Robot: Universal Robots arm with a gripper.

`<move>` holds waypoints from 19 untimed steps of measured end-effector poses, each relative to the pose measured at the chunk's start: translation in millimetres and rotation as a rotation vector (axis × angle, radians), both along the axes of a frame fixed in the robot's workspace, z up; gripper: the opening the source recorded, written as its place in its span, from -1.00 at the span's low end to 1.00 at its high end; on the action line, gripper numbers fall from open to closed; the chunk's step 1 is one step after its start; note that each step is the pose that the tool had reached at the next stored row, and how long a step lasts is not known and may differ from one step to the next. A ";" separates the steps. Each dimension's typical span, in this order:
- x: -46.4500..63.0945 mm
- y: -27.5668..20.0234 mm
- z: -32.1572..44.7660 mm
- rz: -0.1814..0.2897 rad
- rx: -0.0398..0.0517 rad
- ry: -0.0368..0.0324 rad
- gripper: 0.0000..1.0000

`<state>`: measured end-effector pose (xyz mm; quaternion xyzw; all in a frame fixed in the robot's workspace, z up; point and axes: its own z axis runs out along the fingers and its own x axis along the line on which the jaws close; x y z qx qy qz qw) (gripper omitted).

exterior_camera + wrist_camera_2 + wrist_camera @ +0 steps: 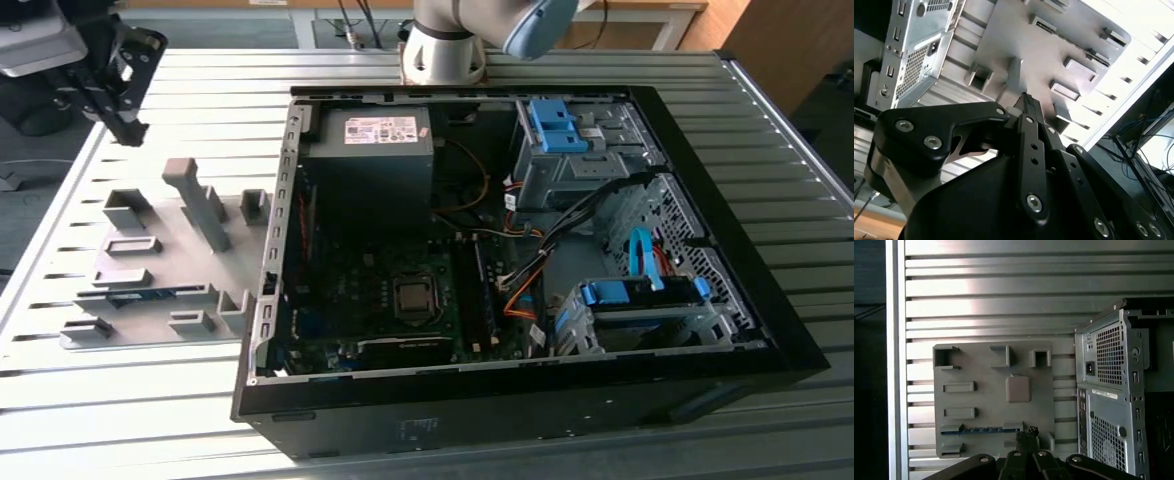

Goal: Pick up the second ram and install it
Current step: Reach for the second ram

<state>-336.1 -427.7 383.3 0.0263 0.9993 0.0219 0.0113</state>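
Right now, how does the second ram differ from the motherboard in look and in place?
Shape: the second ram is a long thin strip; the motherboard is a wide board with a square silver socket. Colour: the ram is blue, the motherboard dark green. Place: the ram sits on the gray fixture beside the case; the motherboard lies inside it. Both are circuit boards.

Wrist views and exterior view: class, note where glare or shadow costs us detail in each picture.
Second wrist view: the slatted table beyond the gray fixture plate burns out white, and the tool reads dark. First wrist view: glare brightens the table's slats. Exterior view: the interior of the computer case sits in shadow.
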 end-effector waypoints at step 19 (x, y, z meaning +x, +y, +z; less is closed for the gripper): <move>-43.7 -23.9 -3.1 0.000 0.0000 0.0000 -0.80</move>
